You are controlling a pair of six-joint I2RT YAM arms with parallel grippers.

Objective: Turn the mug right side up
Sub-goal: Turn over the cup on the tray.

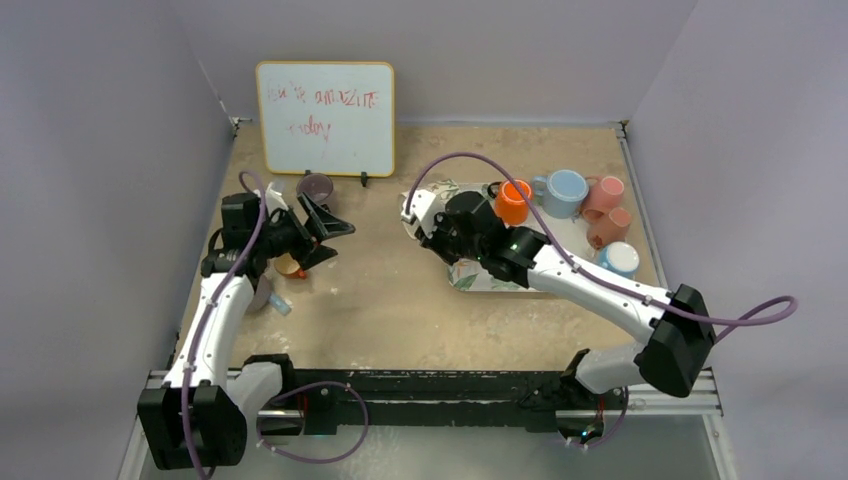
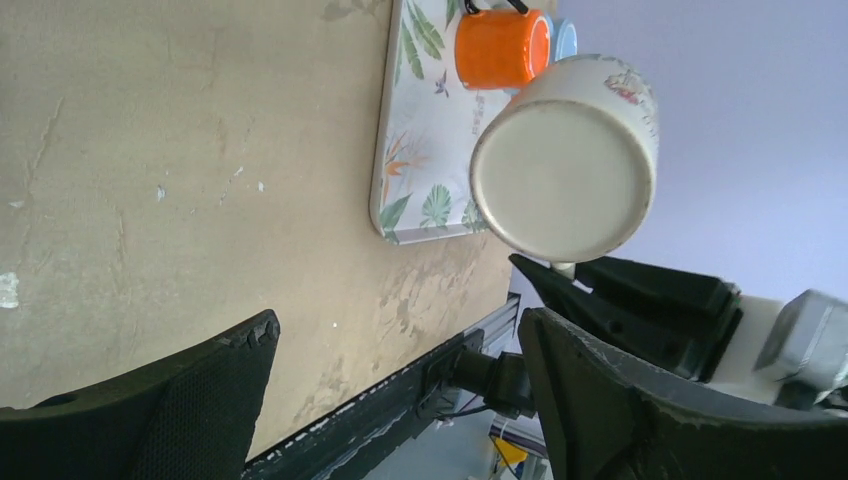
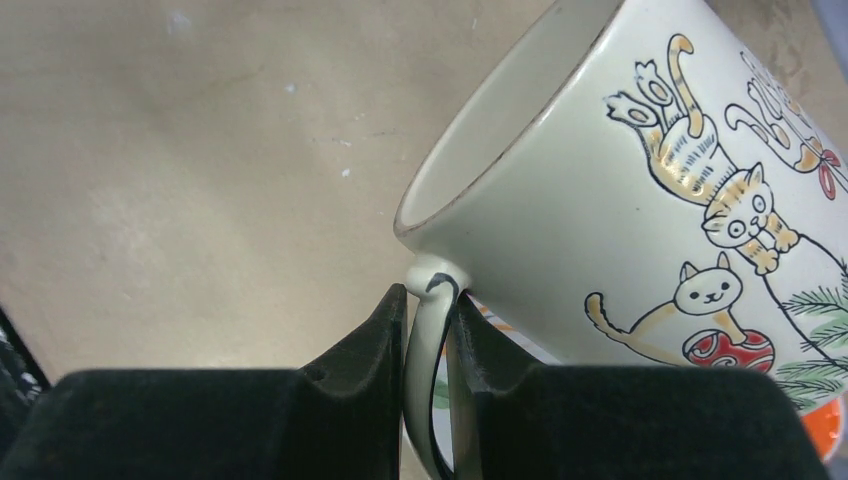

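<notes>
Mug (image 3: 620, 200): cream, printed with cats; held in the air over the 9 o'clock edge of the tray (image 1: 470, 277), touching neither tray nor desk (image 1: 400, 310).
Handle (image 3: 425, 400): the only part that is gripped; in the right wrist view it runs down between the two fingers.
Right claw (image 3: 428, 315): clenched on the handle, one finger on each side of it.
Left claw (image 2: 398, 325): released and holding nothing; in the overhead view it hovers well apart from the mug, at its 9 o'clock.
Attitude of mug: tilted, neither upright nor fully inverted. The left wrist view looks straight onto the flat base (image 2: 560, 160), while in the right wrist view the rim points toward 10 o'clock.
Tray contents: an orange mug (image 1: 513, 200) stands upright at 3 o'clock from the held mug; a blue mug (image 1: 565, 192) and others stand further toward 3 o'clock.
Done, as judged: the mug is secured and raised, and the turn appears to be partly made.
Left, as judged: finish the rotation until the mouth faces up, lower the base flat onto tray or desk, then open the right claw.
Uncertain: whether the mouth is at present above or below level cannot be told from these views.
</notes>
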